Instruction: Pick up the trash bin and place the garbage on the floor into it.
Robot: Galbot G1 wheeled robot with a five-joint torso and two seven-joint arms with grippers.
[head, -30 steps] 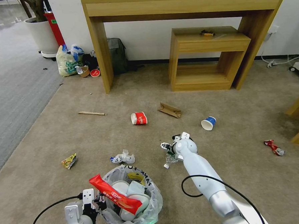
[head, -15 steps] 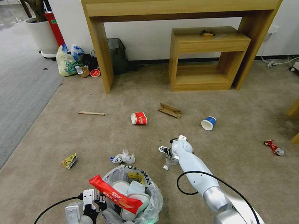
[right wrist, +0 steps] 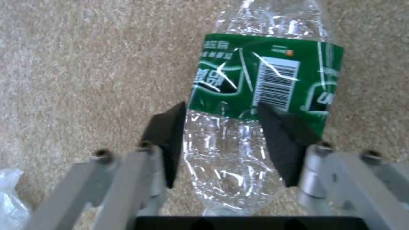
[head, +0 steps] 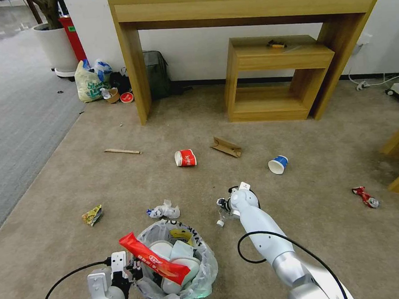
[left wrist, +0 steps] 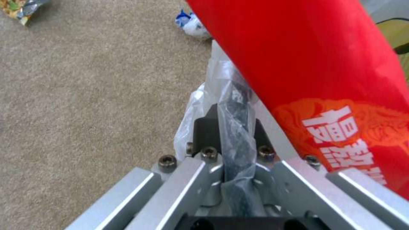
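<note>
My right tool (right wrist: 221, 140) has come down around the crushed bottle (right wrist: 251, 105) on the floor (head: 300, 193), fingers closing on it; left tool (left wrist: 232, 127) grips the trash bin (head: 206, 274) rim beside it.

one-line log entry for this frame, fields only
left gripper: shut on trash bin rim | right gripper: jaws closing on crushed bottle | floor: cups, wrappers remain

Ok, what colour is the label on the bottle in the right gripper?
Green with white print and a barcode, on the clear crushed bottle between the right gripper fingers; right wrist view shows it best.
</note>
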